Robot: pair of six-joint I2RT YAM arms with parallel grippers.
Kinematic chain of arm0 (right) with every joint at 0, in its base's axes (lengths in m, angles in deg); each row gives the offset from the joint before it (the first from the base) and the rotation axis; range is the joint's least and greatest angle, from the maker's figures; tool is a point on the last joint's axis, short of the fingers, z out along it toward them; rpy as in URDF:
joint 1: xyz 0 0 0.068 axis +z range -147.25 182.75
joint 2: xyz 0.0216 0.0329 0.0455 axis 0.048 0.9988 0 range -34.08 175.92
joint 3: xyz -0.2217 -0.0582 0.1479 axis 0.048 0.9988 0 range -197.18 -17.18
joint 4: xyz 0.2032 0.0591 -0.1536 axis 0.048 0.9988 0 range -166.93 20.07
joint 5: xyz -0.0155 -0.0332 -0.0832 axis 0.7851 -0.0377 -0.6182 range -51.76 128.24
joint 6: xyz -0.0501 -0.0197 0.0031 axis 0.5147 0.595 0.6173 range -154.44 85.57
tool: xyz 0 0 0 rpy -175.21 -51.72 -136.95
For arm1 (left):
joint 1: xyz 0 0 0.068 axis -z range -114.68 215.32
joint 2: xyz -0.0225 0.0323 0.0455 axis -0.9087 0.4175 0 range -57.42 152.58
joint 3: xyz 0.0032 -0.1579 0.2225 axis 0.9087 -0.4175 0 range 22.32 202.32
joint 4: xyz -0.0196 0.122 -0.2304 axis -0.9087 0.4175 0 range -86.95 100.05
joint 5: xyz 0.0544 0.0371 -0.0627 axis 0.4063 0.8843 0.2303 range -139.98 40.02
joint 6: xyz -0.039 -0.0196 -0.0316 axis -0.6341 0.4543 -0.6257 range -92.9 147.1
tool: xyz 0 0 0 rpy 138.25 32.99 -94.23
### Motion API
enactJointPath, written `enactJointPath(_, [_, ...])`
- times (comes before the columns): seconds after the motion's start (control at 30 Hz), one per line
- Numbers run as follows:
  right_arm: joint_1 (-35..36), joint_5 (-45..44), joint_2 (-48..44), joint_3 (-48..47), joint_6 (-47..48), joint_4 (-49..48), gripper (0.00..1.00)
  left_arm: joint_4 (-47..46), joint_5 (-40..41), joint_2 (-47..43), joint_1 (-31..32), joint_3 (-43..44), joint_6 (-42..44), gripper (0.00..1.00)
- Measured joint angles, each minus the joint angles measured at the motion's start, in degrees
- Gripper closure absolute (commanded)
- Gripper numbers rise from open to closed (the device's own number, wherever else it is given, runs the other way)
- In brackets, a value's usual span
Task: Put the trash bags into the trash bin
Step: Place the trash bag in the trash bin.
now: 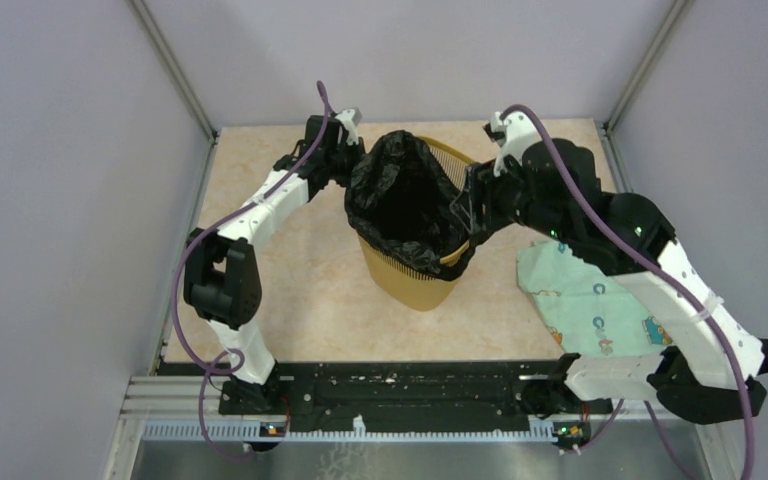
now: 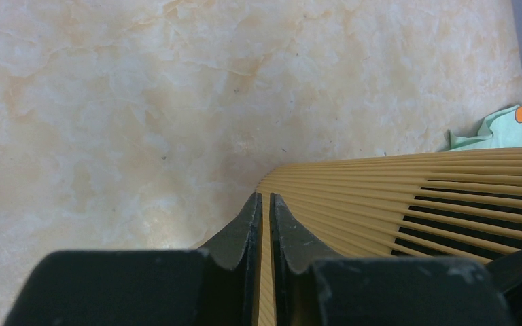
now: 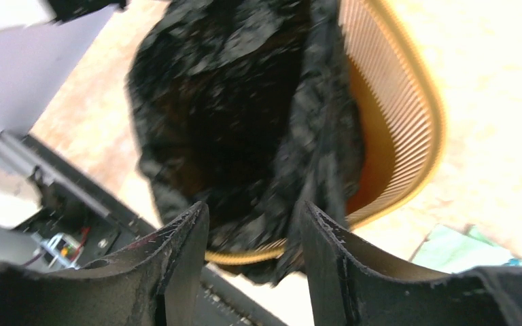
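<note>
Glossy black trash bags (image 1: 405, 195), mustard-yellow trash bin (image 1: 415, 285), pale green patterned cloth (image 1: 580, 300).

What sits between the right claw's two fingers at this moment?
Nothing; in the right wrist view, a fold of the crinkled glossy black plastic trash bag hangs beyond the tips of the right claw fingers, over the rim of the mustard-yellow slotted plastic bin.

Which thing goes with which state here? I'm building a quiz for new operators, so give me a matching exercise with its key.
Things:
1. trash bag
2. trash bin
3. patterned cloth
4. left gripper

States:
A. lying flat on the table, beside the right arm
B. fingers nearly shut, at the slotted rim
C. draped open over the bin mouth
D. standing upright between the arms

Pairs: 1-C, 2-D, 3-A, 4-B
</note>
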Motion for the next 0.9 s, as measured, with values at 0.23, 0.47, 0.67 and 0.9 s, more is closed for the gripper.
enactJointPath(0.23, [-14.12,8.87,9.09,-4.50,5.22,-2.95,0.58,-0.15,-0.20,0.00,0.11,0.20,-0.02,0.86])
enactJointPath(0.47, [-20.41,15.56,16.72,-4.66,7.28,-4.70,0.61,-0.26,-0.22,0.02,0.13,0.48,-0.02,0.86])
enactJointPath(0.67, [-20.59,18.56,17.27,-4.98,7.67,-5.31,0.64,-0.33,-0.24,0.02,0.22,0.74,-0.02,0.86])
enactJointPath(0.9, [-20.61,18.84,18.10,-4.98,7.76,-6.12,0.79,-0.33,-0.39,0.02,0.28,0.83,-0.02,0.86])
